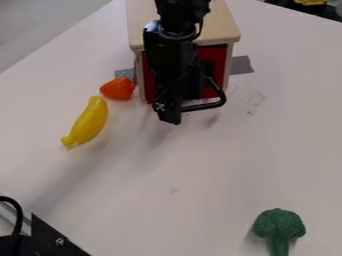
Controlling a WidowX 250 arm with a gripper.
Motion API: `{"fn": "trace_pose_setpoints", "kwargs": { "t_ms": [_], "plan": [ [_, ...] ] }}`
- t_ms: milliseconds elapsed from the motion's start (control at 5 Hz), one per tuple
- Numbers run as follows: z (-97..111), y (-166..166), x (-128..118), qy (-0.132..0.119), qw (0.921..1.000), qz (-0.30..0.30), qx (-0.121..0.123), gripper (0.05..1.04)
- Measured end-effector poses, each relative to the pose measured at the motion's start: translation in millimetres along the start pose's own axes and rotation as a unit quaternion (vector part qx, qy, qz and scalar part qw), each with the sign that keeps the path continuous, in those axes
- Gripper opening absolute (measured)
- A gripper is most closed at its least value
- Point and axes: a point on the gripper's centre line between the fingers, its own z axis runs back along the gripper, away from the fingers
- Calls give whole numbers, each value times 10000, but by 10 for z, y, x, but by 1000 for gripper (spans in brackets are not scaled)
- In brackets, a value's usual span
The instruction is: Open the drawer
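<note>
The black claw [170, 118] hangs down low in front of a little wooden box [224, 31], with its tip pointing at the white table [200, 160]. The black arm [179, 17] comes in from the top, over the box. I cannot tell if the claw is spread or pressed together, and I cannot tell if it is pinching anything.

The red drawer [213, 54] is right behind the claw, in the front of the wooden box. The claw covers part of it, and the drawer looks shut. Its bent black handle [214, 105] sticks out just beside the claw, on the right as the camera sees it. I cannot tell if the claw and the handle touch.

Near the claw, on the left side of the view, is an orange toy vegetable [119, 88], close to the box. A yellow toy banana [89, 121] lies a bit lower down, also left of the claw. A green toy broccoli [279, 224] is well apart from the claw, down at the bottom right. A piece of grey tape [242, 65] is behind the claw to the right, by the box. Far from the claw, in the bottom left corner, is a black cord [19, 217].
</note>
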Motion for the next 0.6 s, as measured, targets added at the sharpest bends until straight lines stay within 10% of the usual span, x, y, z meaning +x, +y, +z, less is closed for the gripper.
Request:
{"fn": "trace_pose_setpoints", "kwargs": {
  "t_ms": [600],
  "plan": [
    [-354, -41, 52, -274, 9991, 258, 187, 1001]
  ]
}}
